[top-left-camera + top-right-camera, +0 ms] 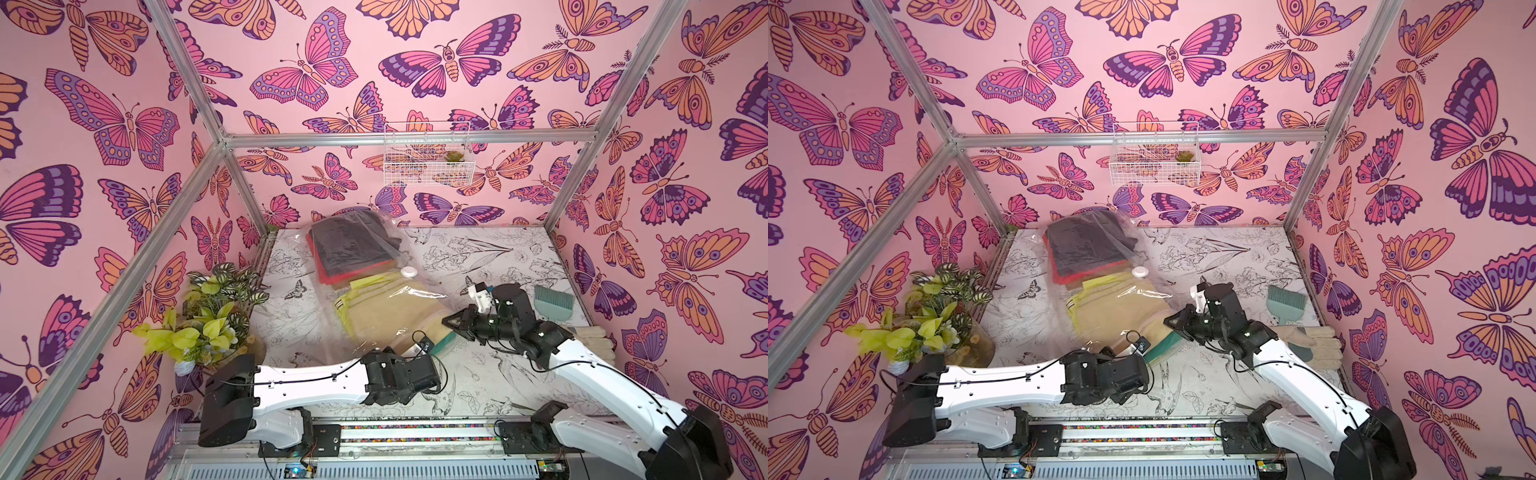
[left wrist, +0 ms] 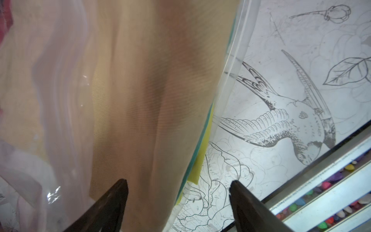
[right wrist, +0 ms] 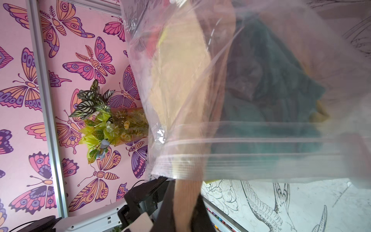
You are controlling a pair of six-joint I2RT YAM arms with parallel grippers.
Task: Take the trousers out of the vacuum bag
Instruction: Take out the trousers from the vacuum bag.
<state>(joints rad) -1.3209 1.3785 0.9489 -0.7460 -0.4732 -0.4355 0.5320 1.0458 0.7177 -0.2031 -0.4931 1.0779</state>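
You are on the first pull, and no pair in the stack looks fully clear of the plastic yet. The vacuum bag (image 1: 415, 293), a long, crinkly clear sack, lies slantwise on the printed table (image 1: 519, 266) from the back corner to just ahead of both arms. Inside are the trousers (image 1: 345, 245), flat matte folds: black over red and mustard at the far end, then yellow, tan and teal toward the mouth. Your right gripper (image 3: 186, 204) has its jaws pinched on a fold of the tan trousers (image 1: 390, 320), which pokes out past the ribbed zip strip (image 3: 261, 156). Your left gripper (image 2: 178, 181) has its jaws apart and holds nothing, with filmed tan cloth lying between them. Next you likely draw the tan pair outward. The film is slick and light, so pin it with the left or the bag will follow. The round white valve cap (image 1: 408, 272) sits mid-bag.
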